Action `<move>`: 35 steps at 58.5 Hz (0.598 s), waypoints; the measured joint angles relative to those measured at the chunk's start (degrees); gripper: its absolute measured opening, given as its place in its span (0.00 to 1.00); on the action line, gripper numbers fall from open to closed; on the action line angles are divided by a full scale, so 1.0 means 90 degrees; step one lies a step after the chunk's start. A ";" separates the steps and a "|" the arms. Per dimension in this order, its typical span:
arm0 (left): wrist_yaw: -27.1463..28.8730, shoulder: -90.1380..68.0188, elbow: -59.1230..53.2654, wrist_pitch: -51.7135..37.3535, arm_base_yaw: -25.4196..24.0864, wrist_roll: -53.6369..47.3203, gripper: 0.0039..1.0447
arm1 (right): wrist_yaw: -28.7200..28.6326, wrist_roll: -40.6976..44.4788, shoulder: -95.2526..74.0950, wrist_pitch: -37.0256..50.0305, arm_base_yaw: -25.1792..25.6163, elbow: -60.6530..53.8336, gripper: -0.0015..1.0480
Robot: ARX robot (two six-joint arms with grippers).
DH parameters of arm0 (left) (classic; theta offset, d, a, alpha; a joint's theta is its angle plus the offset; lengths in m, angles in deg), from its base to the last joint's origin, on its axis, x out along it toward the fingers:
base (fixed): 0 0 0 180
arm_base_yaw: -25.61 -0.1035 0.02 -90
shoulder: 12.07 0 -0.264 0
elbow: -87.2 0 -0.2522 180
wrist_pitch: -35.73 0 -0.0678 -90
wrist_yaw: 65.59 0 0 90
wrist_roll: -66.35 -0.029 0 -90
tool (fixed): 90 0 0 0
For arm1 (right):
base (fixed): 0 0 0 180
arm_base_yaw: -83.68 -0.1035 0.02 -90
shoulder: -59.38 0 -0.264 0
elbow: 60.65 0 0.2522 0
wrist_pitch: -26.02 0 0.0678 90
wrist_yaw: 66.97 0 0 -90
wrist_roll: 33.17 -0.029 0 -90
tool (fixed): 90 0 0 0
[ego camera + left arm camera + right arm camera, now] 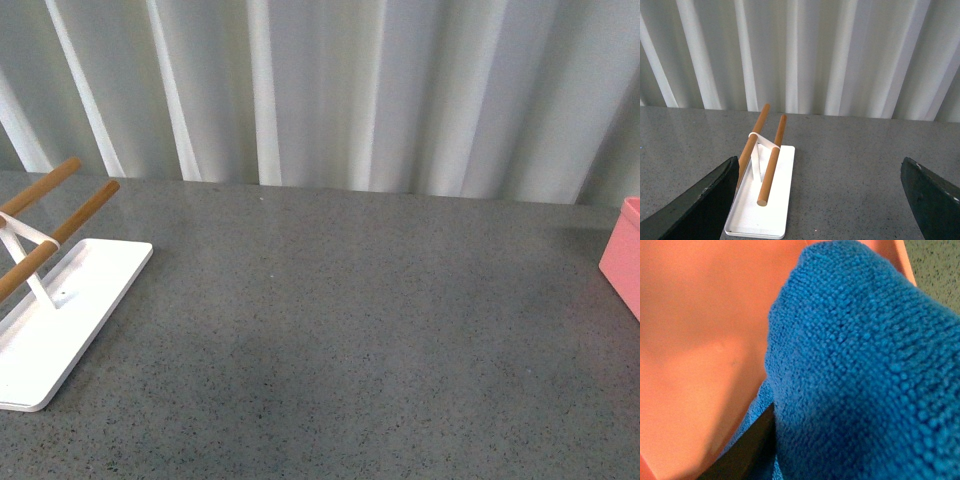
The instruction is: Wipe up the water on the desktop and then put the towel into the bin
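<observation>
The bright blue fluffy towel [860, 375] fills most of the right wrist view. My right gripper is half open on it; only one dark finger [747, 450] shows under the cloth. The towel hangs over the salmon-pink inside of the bin [700, 340]. A strip of the speckled grey desktop [935, 265] shows past the bin's rim. In the front view only a corner of the bin [622, 258] shows at the right edge of the desktop [340, 330]; neither arm shows there. My left gripper [825, 200] is open and empty above the desktop [850, 165].
A white flat-based rack with two wooden rods [50, 300] stands at the left of the desktop; it also shows in the left wrist view [762, 195]. A white pleated curtain [330, 90] runs along the far edge.
</observation>
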 joint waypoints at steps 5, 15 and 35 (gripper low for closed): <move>0.0002 0.0000 0.0000 0.0000 0.0000 0.0000 0.94 | -0.0012 0.0010 0.0000 -0.0017 0.0000 0.0073 0.68; 0.0000 0.0000 0.0002 0.0000 0.0000 0.0000 0.94 | -0.0185 -0.0070 0.0000 -0.0352 0.0000 0.0534 0.95; 0.0000 0.0000 0.0000 0.0000 0.0000 0.0000 0.94 | -0.0457 -0.0250 0.0415 0.0165 -0.0289 0.0901 0.93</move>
